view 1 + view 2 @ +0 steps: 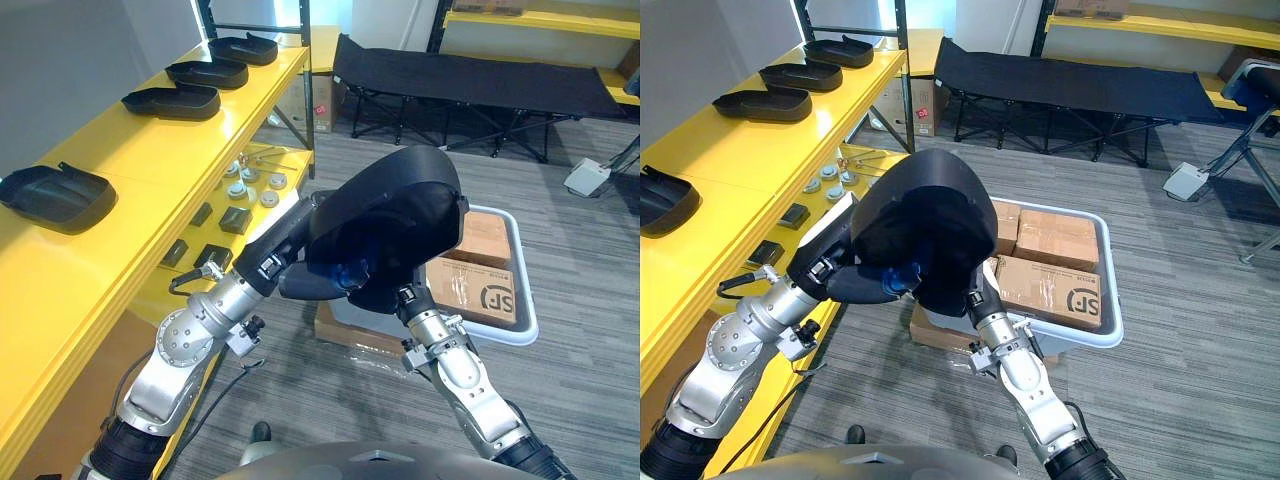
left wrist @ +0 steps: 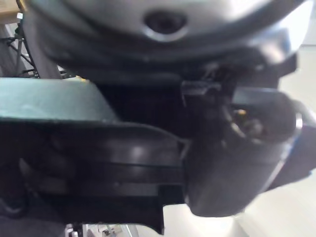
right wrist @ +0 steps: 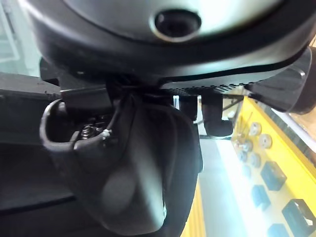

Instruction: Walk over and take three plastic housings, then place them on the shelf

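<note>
Where housings (image 1: 172,101) line the yellow shelf (image 1: 130,155), left hand (image 1: 318,284) and right hand (image 1: 973,296) bear a black housing (image 1: 395,205) dome-up over grey floor (image 1: 580,380). Grips: cannot tell.

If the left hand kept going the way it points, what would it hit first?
The black plastic housing, which the left hand is touching. Beyond it, probably the pale grey bin of cardboard boxes, though depth is unclear.
</note>
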### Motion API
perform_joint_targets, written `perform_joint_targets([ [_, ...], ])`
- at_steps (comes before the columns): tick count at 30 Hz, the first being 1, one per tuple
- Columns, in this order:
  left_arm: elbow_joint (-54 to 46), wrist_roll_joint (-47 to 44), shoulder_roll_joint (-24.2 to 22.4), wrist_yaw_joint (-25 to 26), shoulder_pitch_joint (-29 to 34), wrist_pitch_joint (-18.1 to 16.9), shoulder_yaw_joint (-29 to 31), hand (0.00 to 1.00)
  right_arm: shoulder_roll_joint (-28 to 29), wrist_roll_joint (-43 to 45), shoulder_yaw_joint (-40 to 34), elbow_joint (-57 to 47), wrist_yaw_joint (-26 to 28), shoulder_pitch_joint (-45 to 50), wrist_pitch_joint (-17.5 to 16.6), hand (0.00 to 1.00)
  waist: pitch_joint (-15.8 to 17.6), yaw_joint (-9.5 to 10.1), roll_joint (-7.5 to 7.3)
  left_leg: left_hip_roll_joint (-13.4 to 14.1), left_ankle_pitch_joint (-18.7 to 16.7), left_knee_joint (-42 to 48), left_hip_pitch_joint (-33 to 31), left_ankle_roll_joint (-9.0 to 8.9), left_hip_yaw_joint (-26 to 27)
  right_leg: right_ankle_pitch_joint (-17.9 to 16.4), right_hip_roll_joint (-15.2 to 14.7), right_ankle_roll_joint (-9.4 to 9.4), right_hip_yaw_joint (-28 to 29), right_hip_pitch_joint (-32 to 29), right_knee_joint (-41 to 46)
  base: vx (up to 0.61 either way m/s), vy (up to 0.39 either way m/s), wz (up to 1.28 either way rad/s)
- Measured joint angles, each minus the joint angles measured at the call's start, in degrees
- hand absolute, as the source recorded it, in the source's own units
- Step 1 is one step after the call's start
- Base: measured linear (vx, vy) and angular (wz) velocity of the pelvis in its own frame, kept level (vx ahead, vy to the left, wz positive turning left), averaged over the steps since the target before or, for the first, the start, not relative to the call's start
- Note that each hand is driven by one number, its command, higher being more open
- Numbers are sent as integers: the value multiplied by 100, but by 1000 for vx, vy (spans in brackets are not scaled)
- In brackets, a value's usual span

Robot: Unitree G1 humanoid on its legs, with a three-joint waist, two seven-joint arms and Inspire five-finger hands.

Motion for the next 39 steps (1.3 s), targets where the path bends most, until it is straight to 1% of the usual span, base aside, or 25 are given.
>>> perform_joint_targets([
  [1, 0, -1, 0, 28, 3, 50, -11, 100, -1, 0, -1, 3, -13, 0, 27, 0, 0, 2, 0, 0, 0, 4, -3, 0, -3, 0, 0, 0, -1, 1, 0, 0, 0, 0],
  [4, 0, -56, -125, 376, 100, 263, -89, 100, 1, -7, 32, 3, -98, 0, 170, 0, 0, 5, 0, -1, -5, 29, -7, -5, -13, 0, 0, 0, -4, 20, 0, 0, 0, 0],
  [7, 3, 8, -430, 900, 334, 265, -135, 100, 80, -34, 29, 3, -185, -2, 234, 0, 0, 7, 0, -2, -11, 46, -7, -6, -20, 0, 0, 0, -8, 28, 0, 0, 0, 0],
  [9, 10, 50, -664, 1151, 502, 228, -90, 100, 171, -59, 22, 3, -202, -2, 269, 0, 0, 19, 0, -2, -12, 50, -7, -7, -19, 0, 0, 0, -10, 33, 0, 0, 0, 0],
  [10, 11, 47, -716, 1199, 541, 212, -81, 100, 207, -59, 20, 3, -203, -2, 282, 0, 0, 23, 0, -2, -12, 51, -7, -7, -19, 0, 0, 0, -11, 35, 0, 0, 0, 0],
  [12, 68, 9, -891, 1231, 564, 145, -3, 100, 346, -62, 19, 3, -220, -6, 360, 0, -1, 36, 2, -2, -12, 52, -6, -7, -18, 0, 0, 0, -19, 41, 0, 0, 0, 0],
  [16, 209, -365, -1146, 1115, 562, 91, 243, 100, 577, -271, 23, 4, -443, -30, 366, 0, -1, 30, 1, -3, -13, 51, -6, -9, -16, 0, 0, 0, -25, 44, 0, 0, 0, 0],
  [23, 384, -1224, -1338, 915, 532, 73, 415, 100, 778, -294, -88, 30, -749, -100, 366, 0, -1, 0, 2, -3, -17, 51, -6, -9, -4, 2, 0, 3, -5, 24, 0, 0, 0, 0],
  [25, 391, -1401, -1378, 941, 529, -16, 476, 100, 908, -293, -239, 80, -846, -101, 366, 0, -1, -4, 2, -4, -18, 51, -5, -8, -3, 2, 1, 3, -4, 24, 0, 0, 0, 0],
  [27, 391, -1401, -1520, 1205, 516, -338, 693, 100, 1027, -293, -513, 238, -969, -101, 366, 0, -2, -15, 4, -4, -19, 52, -3, -6, 2, 2, 0, 3, -2, 25, 0, 0, 0, 0],
  [28, 391, -1393, -1574, 1305, 508, -436, 774, 100, 1053, -293, -579, 289, -1005, -100, 366, 0, -3, -16, 5, -4, -20, 52, -1, -6, 4, 2, 0, 3, -2, 27, 0, 0, 0, 0],
  [30, 391, -1278, -1737, 1782, 473, -836, 1137, 100, 1122, -292, -807, 491, -1139, -88, 370, 0, -2, -16, 14, -4, -22, 53, 0, -3, 8, 2, 0, 3, 0, 28, 0, 0, 0, 0],
  [31, 391, -1053, -1808, 2084, 453, -1028, 1390, 100, 1133, -291, -930, 577, -1210, -64, 396, 0, 0, -13, 22, -4, -25, 52, 1, 2, 9, 2, 0, 2, 0, 29, 0, 0, 0, 0],
  [34, 390, -829, -1848, 2551, 450, -1338, 1946, 100, 1137, -289, -1195, 596, -1336, 90, 510, 0, 11, -1, 38, -4, -25, 52, 1, 0, 10, 1, 0, 1, -1, 29, 0, 0, 0, 0],
  [37, 390, -827, -1850, 2664, 450, -1398, 2207, 100, 1148, -287, -1324, 728, -1357, 131, 512, 0, 19, 4, 52, -4, -25, 52, 1, -1, 11, 1, 0, 1, -1, 27, -1, 0, 0, 0],
  [39, 390, -829, -1851, 2637, 450, -1398, 2206, 100, 1151, -282, -1350, 742, -1350, 178, 512, 0, 24, 2, 60, -4, -25, 53, 1, -1, 12, 1, -1, 1, -1, 26, -1, 0, 0, 0],
])
